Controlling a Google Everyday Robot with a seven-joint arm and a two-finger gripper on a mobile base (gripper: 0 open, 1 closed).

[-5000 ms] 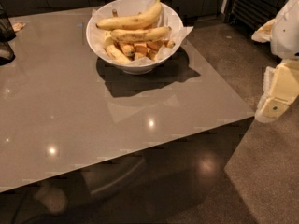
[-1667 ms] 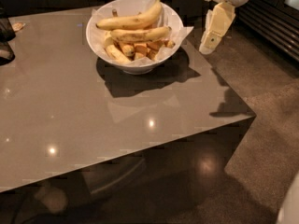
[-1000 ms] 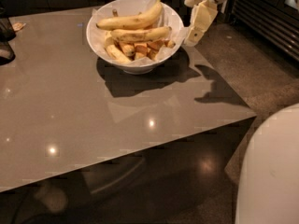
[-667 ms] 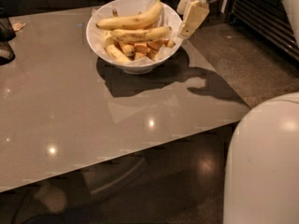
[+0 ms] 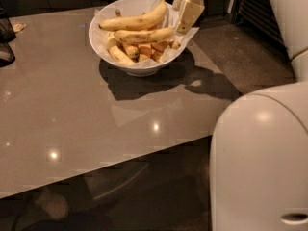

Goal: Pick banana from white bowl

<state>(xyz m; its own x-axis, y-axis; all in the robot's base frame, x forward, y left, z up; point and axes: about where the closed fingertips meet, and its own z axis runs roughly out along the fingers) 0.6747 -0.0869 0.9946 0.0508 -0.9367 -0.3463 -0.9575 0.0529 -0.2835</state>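
Observation:
A wide glossy white bowl (image 5: 103, 44) lined with white paper stands near the far right corner of the grey table (image 5: 72, 114). Several yellow bananas lie in it, the top banana (image 5: 137, 20) resting across the rim with its stem pointing up. My gripper (image 5: 185, 11) hangs just above the bowl's right rim, cream-coloured fingers pointing down, next to the bananas' right ends. It holds nothing that I can see.
Dark objects (image 5: 6, 42) stand at the table's far left edge. The table's right edge drops to a dark speckled floor (image 5: 240, 57). My white arm housing (image 5: 260, 158) fills the lower right of the view. A dark slatted unit (image 5: 260, 13) stands at the far right.
My gripper has moved left from beside the table's right edge to just over the bowl's right rim. My arm housing has swung further into the lower right of the view.

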